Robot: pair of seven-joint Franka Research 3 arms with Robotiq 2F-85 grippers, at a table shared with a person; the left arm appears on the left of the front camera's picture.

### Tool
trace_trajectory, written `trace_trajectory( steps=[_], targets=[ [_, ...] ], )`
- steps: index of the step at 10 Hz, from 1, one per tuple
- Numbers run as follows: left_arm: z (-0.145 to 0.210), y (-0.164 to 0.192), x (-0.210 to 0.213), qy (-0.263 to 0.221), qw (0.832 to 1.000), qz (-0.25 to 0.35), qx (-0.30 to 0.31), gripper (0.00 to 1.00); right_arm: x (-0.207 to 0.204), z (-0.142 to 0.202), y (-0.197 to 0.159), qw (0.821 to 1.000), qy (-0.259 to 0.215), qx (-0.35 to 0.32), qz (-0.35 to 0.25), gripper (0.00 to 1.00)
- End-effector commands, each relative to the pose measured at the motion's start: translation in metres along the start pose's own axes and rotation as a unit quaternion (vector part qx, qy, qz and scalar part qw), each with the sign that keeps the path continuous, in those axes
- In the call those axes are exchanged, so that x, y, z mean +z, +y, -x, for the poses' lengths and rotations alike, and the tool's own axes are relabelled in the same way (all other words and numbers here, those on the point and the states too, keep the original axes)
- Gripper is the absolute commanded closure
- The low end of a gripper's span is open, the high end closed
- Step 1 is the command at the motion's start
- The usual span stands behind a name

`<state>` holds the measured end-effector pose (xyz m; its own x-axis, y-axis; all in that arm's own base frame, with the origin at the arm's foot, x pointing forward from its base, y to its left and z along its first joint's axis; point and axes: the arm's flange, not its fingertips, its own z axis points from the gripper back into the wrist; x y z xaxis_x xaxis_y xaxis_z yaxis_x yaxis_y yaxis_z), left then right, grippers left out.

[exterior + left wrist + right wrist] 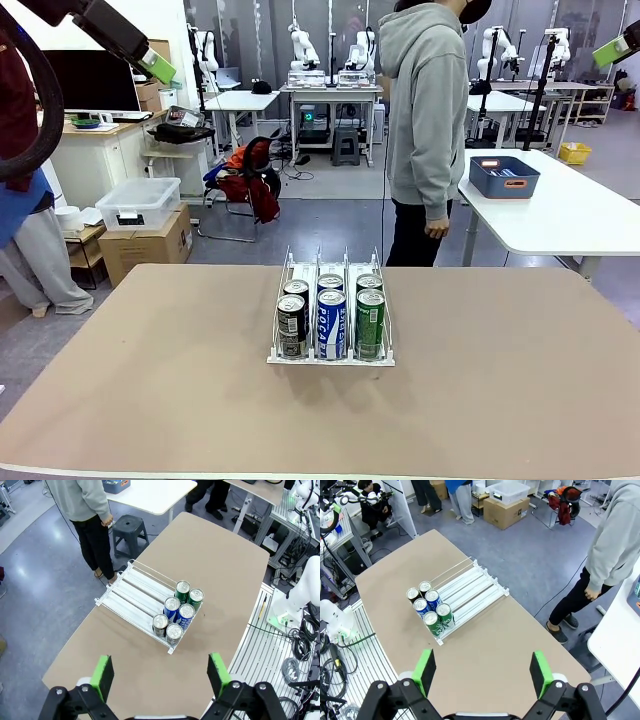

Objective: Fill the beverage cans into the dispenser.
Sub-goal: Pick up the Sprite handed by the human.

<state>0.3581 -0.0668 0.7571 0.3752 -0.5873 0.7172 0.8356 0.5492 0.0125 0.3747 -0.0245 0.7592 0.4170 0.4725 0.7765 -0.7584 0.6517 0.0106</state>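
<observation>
The left claw [160,676] and the right claw [482,672] hang high above the desk [150,380], both spread wide and holding nothing. The dispenser [304,271] sits at desk centre. Six beverage cans [331,322] fill its 6 o'clock end, two per lane. A person [428,120] stands at 12 o'clock.

Six cans [186,615] inside the dispenser [131,589]

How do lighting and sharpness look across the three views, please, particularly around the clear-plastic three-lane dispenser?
Front view: soft, even light; the clear-plastic three-lane dispenser casts hardly any shadow, and the slim silver-topped beverage cans look sharp. Left wrist view: a pale glare patch on the grey floor; can tops crisp. Right wrist view: equally sharp, no strong glare.
</observation>
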Motion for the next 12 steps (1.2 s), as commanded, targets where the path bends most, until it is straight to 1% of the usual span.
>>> trace_trajectory(
  steps=[1, 12],
  targets=[
    [-0.0002, 0.0001, 0.0005, -0.001, 1.000, -0.001, 0.000, 0.00, -0.0014, 0.0024, -0.0001, 1.000, 0.001, -0.002, -0.001, 0.00],
    [-0.0002, 0.0001, 0.0005, -0.001, 1.000, -0.001, 0.000, 0.00, -0.0014, 0.0024, -0.0001, 1.000, 0.001, -0.002, -0.001, 0.00]
  ],
)
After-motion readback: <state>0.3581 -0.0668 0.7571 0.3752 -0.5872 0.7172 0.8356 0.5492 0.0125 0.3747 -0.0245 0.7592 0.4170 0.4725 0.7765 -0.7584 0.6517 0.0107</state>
